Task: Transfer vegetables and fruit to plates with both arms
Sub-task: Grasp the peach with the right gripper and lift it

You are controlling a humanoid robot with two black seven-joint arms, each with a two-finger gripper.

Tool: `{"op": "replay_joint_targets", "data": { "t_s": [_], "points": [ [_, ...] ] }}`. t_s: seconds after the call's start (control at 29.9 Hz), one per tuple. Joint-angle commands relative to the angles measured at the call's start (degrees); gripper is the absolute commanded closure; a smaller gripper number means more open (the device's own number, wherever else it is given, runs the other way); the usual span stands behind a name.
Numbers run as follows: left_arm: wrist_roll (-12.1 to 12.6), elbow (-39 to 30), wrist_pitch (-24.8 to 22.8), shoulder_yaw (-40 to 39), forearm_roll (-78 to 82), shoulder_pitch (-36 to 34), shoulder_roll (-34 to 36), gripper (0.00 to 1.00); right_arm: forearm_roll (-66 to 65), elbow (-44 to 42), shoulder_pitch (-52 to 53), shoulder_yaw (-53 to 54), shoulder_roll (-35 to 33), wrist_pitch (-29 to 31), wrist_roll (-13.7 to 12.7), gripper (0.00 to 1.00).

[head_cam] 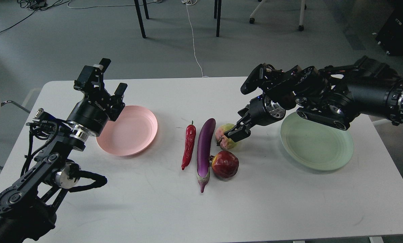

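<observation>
Head view is showing the right claw (237,132) moving open toward the yellow-green fruit (225,136), lying mid-bench beside the eggplant (205,148). Gripping well is meaning squeezing centrally, then lifting clear toward the green plate (318,148) near the right edge. Right arm is reaching low; left claw (108,81) is hovering released, upturned over the pink plate (130,131).
</observation>
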Motion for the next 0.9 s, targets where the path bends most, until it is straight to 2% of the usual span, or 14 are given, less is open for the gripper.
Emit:
{"op": "replay_joint_targets", "data": {
  "t_s": [0.0,0.3,0.4,0.74,0.84,0.87],
  "points": [
    [0.0,0.01,-0.01,0.0,-0.02,0.0,-0.04,0.02,0.71,-1.7,-2.06,0.36,1.22,-1.31,0.01,0.04],
    [-1.23,0.09,-0.09,0.0,-0.11,0.09,-0.04,0.02,1.59,-6.62,-5.05,0.01,4.74,-2.28,0.01,0.06],
    [-1.23,0.09,-0.09,0.0,-0.11,0.09,-0.04,0.02,1.68,-7.5,-5.67,0.01,5.79,-2.55,0.01,0.09],
    [-1.23,0.09,-0.18,0.0,-0.2,0.0,0.13,0.02,1.59,-8.12,-5.84,-0.34,5.79,-2.2,0.01,0.5],
    [-1.23,0.09,-0.18,0.0,-0.2,0.0,0.04,0.02,1.59,-7.95,-5.41,-0.34,5.62,-2.2,0.01,0.59],
    [-1.23,0.09,-0.18,0.0,-0.2,0.0,0.04,0.02,1.68,-7.69,-4.97,-0.34,5.44,-2.2,0.01,0.59]
  ]
}}
